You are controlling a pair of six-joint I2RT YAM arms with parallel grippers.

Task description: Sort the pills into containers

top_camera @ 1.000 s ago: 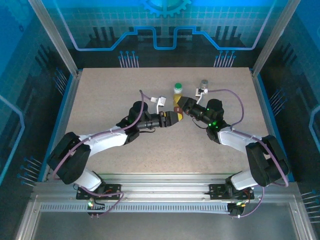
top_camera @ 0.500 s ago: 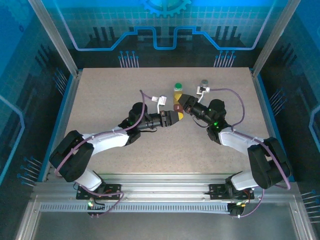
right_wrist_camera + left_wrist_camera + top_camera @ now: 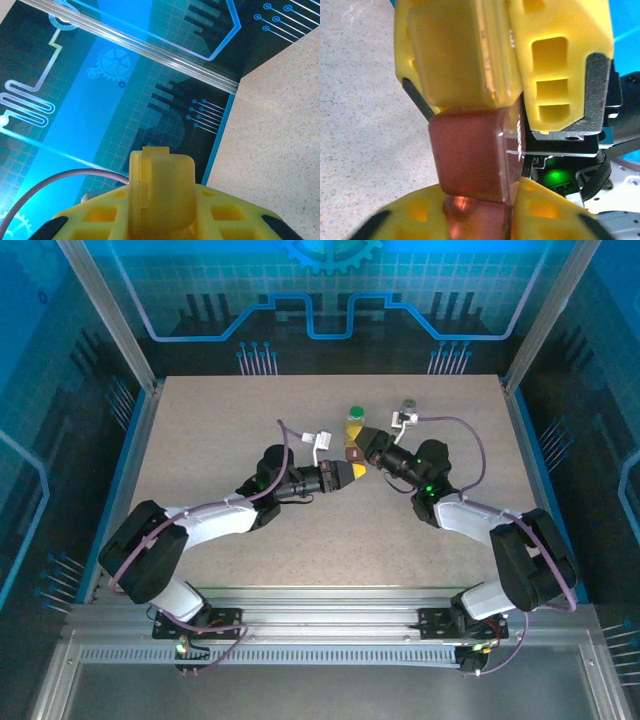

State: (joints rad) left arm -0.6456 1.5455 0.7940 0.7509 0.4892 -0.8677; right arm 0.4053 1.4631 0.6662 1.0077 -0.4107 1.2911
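The pills hang above the table's middle as one short strip (image 3: 351, 454), held from both ends. In the left wrist view my left gripper (image 3: 475, 216) is shut on the dark red-brown piece (image 3: 470, 155). The translucent yellow piece (image 3: 455, 55) sits above it, between the right arm's yellow fingers (image 3: 560, 55). In the right wrist view my right gripper (image 3: 162, 220) is shut on that yellow piece (image 3: 162, 190). From above, the left gripper (image 3: 350, 472) and right gripper (image 3: 361, 447) meet tip to tip. Just beyond stand the containers: a white bottle with a green cap (image 3: 355, 417) and a vial with a grey cap (image 3: 408, 406).
The speckled beige table (image 3: 220, 430) has metal posts at its corners and blue printed walls (image 3: 100, 65) around it. Both arms angle inward from the near rail (image 3: 330, 605). Cables loop over each wrist.
My left gripper's jaws have shut on the red-brown end of the strip. The right gripper with the yellow end has edged a little toward the far side.
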